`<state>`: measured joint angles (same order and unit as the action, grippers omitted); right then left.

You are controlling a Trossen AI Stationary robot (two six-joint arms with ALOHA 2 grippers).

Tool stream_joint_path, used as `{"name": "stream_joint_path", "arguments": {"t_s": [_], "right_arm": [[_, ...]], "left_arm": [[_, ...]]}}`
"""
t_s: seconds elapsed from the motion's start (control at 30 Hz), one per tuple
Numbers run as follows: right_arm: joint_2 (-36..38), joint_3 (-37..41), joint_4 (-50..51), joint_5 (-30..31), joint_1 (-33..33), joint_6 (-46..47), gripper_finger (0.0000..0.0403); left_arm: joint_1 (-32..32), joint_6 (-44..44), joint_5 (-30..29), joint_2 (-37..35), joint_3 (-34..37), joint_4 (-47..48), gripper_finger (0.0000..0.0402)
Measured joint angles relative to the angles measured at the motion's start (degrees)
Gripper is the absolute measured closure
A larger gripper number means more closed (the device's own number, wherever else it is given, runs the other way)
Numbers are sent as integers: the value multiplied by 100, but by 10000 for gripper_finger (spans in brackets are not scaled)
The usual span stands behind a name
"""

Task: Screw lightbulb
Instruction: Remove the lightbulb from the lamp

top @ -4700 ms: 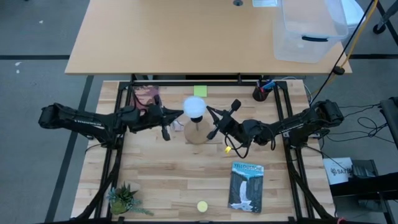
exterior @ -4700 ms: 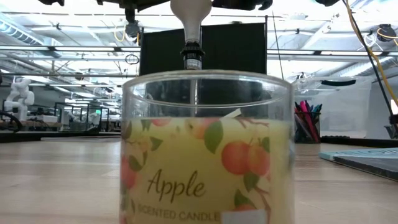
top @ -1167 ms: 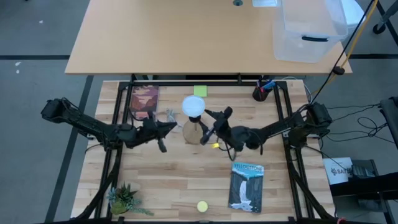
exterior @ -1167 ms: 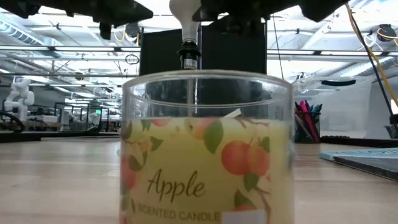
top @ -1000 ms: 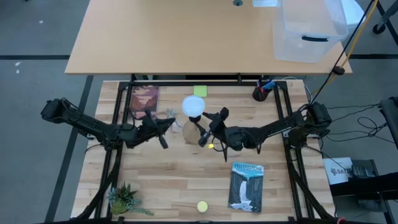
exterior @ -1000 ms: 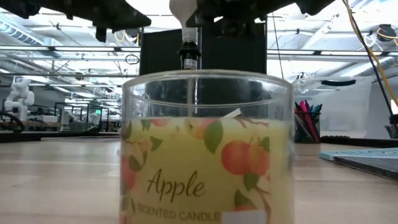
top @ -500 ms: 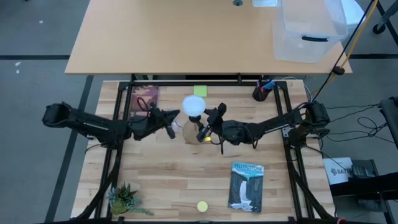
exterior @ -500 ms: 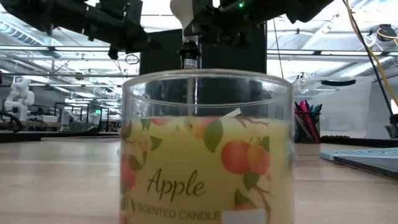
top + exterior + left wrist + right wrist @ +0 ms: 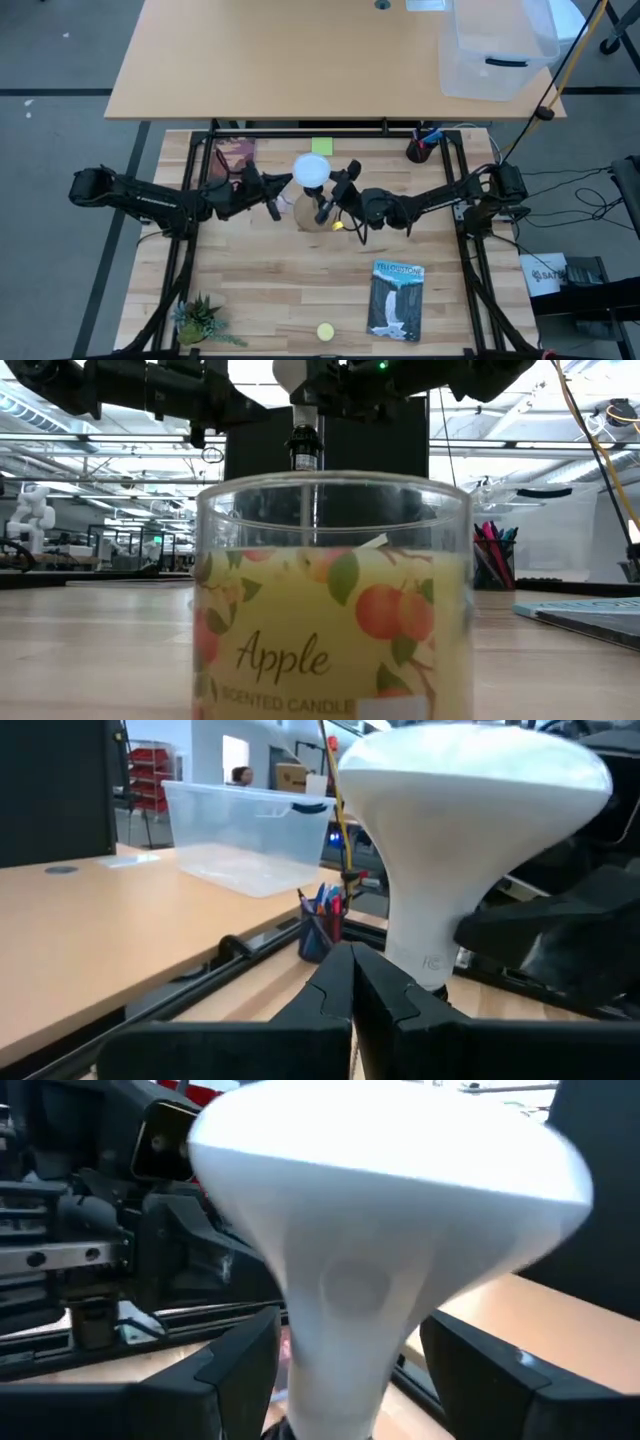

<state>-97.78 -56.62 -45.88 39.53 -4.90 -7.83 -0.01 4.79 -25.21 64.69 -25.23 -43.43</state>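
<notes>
Right wrist view: lightbulb (image 9: 385, 1230) between pincer (image 9: 350, 1370) fingers.

The lightbulb (image 9: 311, 171), white dome up and pale tapered neck down, stands upright with its screw base in the wooden base's (image 9: 312, 216) black socket.

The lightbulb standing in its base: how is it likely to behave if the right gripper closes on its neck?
The lightbulb looks smooth and tapered, so the open right gripper straddling its neck might slip. Its wide dome over a thin neck looks top-heavy, though the wooden base probably steadies it. It is likely light and fragile.
</notes>
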Motion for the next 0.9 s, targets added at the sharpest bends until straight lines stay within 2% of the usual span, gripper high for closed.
{"name": "stream_joint_path", "arguments": {"t_s": [0.23, 0.4, 0.67, 0.9], "right_arm": [[0, -15, -19, -430, 116, 161, 213], [0, -15, -29, -661, 118, 130, 240], [0, -15, -60, -724, 130, -130, 239], [0, -23, 47, -802, 198, 8, 232]], "left_arm": [[-1, 55, 122, -2, 0, -183, 401], [-2, 115, 524, -2, 0, -169, 401], [-48, 208, 850, -2, -2, -104, 401], [-46, 376, 861, -4, -4, 120, 401]]}}
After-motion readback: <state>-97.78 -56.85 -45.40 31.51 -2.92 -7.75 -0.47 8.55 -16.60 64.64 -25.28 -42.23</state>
